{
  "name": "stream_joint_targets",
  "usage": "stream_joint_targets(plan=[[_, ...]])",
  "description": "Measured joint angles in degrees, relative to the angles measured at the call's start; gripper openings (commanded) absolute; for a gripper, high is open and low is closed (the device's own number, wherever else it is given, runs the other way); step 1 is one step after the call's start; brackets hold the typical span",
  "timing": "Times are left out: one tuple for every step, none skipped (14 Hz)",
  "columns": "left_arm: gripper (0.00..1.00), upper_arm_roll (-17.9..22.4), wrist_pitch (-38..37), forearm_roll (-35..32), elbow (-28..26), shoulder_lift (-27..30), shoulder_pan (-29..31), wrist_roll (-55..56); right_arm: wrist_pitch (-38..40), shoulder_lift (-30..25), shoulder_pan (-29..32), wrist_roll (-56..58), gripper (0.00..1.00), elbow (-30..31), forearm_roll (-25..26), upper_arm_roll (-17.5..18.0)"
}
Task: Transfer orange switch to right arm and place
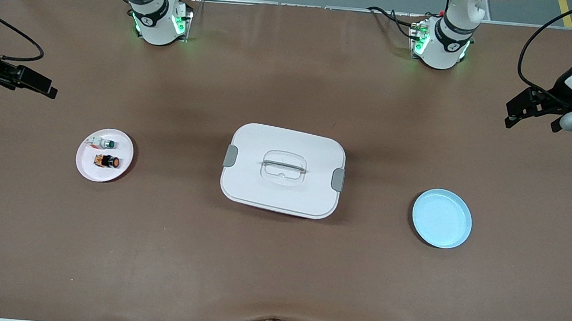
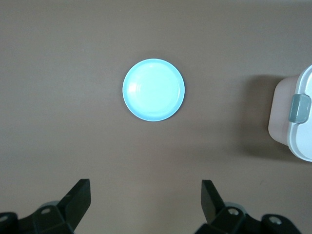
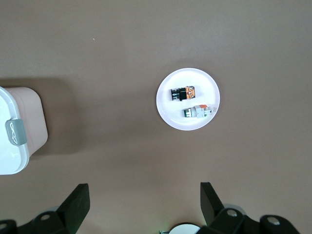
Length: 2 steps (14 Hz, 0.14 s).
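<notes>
The orange switch [image 1: 106, 161] [image 3: 183, 92], black with an orange cap, lies on its side on a small white plate [image 1: 88, 170] [image 3: 187, 125] toward the right arm's end of the table. My right gripper [image 1: 44, 86] [image 3: 145, 187] hangs open and empty over bare table near that plate, apart from it. My left gripper [image 1: 531, 120] [image 2: 145, 184] hangs open and empty over bare table at the left arm's end. A light blue plate [image 1: 442, 218] [image 2: 153, 89] with nothing on it sits on the table near the left gripper.
A white switch with a green cap [image 1: 106, 143] [image 3: 197, 112] lies on the same white plate, beside the orange one. A white lidded box [image 1: 283, 169] [image 2: 298, 117] [image 3: 14, 131] with grey clasps stands mid-table between the two plates. Cables run along the table's front edge.
</notes>
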<state>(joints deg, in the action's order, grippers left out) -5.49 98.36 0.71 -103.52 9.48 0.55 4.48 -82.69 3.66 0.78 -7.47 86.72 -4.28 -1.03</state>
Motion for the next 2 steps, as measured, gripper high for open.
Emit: stream_joint_targets(plan=[[1.0, 0.0, 0.0, 0.0, 0.0, 0.0, 0.0, 0.0, 0.0, 0.0, 0.0, 0.0, 1.0, 0.0, 0.01, 0.02], [1.0, 0.0, -0.01, 0.0, 0.0, 0.0, 0.0, 0.0, 0.01, 0.0, 0.0, 0.0, 1.0, 0.0, 0.02, 0.0]])
